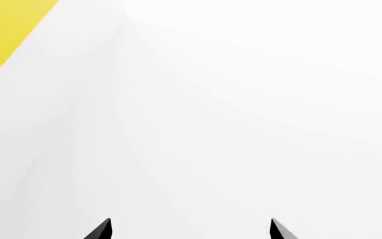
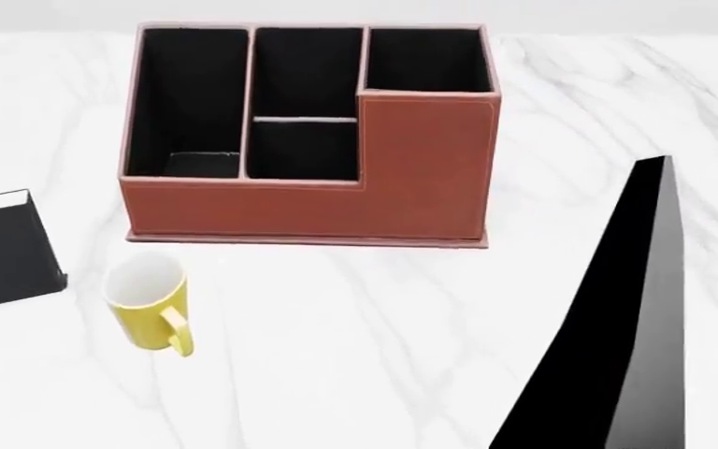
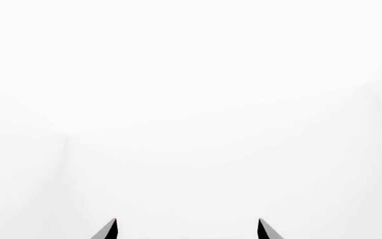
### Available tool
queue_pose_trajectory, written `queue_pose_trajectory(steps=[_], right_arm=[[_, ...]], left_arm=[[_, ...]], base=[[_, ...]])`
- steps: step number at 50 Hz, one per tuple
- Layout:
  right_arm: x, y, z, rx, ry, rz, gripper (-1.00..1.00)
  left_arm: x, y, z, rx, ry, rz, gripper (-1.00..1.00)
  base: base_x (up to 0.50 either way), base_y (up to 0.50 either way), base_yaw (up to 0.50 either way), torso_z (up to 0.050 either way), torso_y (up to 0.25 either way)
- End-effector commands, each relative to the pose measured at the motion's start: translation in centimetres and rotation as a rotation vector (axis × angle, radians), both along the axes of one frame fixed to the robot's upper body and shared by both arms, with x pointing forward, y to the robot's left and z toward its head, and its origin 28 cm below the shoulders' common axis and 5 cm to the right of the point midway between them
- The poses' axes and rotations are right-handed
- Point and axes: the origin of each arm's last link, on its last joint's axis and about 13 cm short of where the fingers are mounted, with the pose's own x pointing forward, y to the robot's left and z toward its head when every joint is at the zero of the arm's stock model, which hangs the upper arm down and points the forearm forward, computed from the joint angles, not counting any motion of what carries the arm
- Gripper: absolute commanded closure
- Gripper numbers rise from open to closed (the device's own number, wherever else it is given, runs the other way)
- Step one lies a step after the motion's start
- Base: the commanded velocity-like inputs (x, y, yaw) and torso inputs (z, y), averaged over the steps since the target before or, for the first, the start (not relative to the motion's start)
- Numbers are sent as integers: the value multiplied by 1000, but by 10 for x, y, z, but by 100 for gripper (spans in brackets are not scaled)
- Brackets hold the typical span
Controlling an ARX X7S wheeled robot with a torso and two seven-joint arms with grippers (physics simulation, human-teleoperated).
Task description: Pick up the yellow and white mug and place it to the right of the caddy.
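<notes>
The yellow and white mug point(image 2: 147, 304) stands upright on the white marble table point(image 2: 359, 355), in front of the caddy's left end, its handle turned toward the front. The reddish-brown caddy point(image 2: 422, 168) sits at the back middle, its taller section at the right. In the left wrist view, my left gripper point(image 1: 191, 230) is open, with its two dark fingertips point(image 1: 101, 231) showing against mostly blank white. My right gripper point(image 3: 187, 230) is open in the same way in the right wrist view, fingertips point(image 3: 108, 231) apart with nothing between them. Neither wrist view shows the mug or the caddy.
A small black upright card point(image 2: 7, 248) stands left of the mug. A long black pointed part point(image 2: 621, 327) rises from the bottom right of the head view and hides table surface right of the caddy. A flat yellow patch point(image 1: 5, 30) fills one corner of the left wrist view.
</notes>
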Motion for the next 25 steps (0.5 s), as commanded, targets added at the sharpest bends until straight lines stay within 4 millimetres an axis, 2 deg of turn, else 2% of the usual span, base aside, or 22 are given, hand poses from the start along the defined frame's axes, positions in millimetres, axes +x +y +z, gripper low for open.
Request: queue_pose_trajectory(steps=[1, 25], right_arm=[[1, 1, -1, 0, 7, -1, -100], [1, 2, -1, 5, 11, 2, -100]], left_arm=[[0, 0, 0, 0, 2, -3, -100], [0, -1, -1, 0, 7, -6, -100]], base=[[223, -12, 0, 0, 0], [350, -67, 0, 0, 1]])
